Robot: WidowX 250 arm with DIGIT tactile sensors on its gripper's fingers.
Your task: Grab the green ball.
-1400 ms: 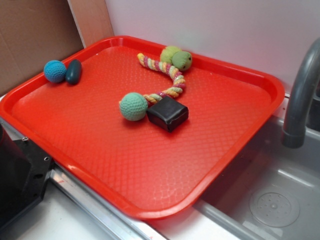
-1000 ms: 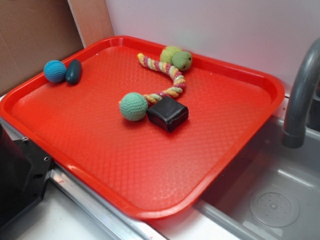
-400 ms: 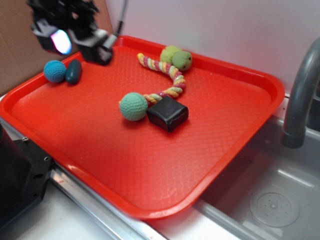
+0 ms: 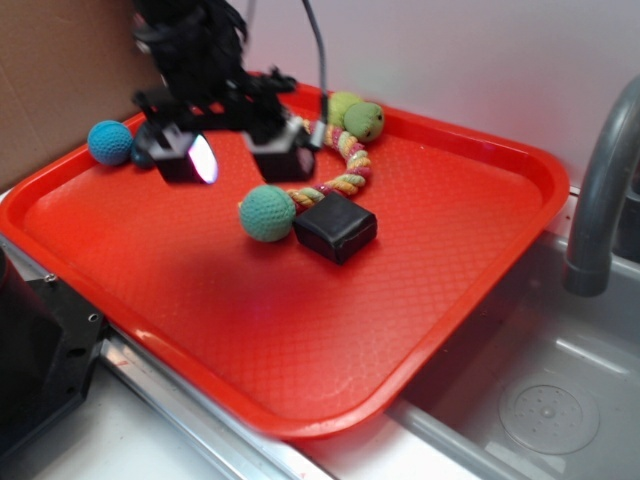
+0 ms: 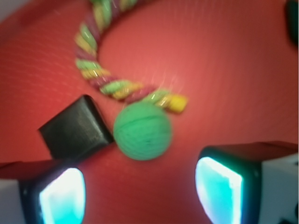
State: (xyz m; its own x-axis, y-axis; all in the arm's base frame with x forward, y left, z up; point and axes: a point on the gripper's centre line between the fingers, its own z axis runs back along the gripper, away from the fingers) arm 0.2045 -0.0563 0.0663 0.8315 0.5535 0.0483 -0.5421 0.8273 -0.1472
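The green ball [image 4: 267, 213] lies near the middle of the red tray [image 4: 420, 300], touching the black block [image 4: 335, 226] at its 3 o'clock and the frayed end of the striped rope [image 4: 345, 165] at its 1 o'clock. The claw [image 4: 232, 152] hangs above the tray at the ball's 11 o'clock, clear of it, with its jaws spread wide and nothing between them; its two fingers [image 4: 188, 158] end in pale glowing pads. In the wrist view the green ball [image 5: 142, 131] sits just above the gap between the two fingers [image 5: 219, 184], with the black block [image 5: 74, 128] touching it at 9 o'clock and the striped rope [image 5: 105, 84] curving away from 12 o'clock. The rope runs toward the tray's far rim, where a yellow-green toy of two round parts lies beside it. A blue crocheted ball [image 4: 110, 142] lies near the tray's left rim, with a dark oval object [image 4: 143, 158] just beside it, mostly hidden behind the claw. A grey faucet [image 4: 600, 200] stands over a sink [image 4: 540, 400] at the tray's 3 o'clock.
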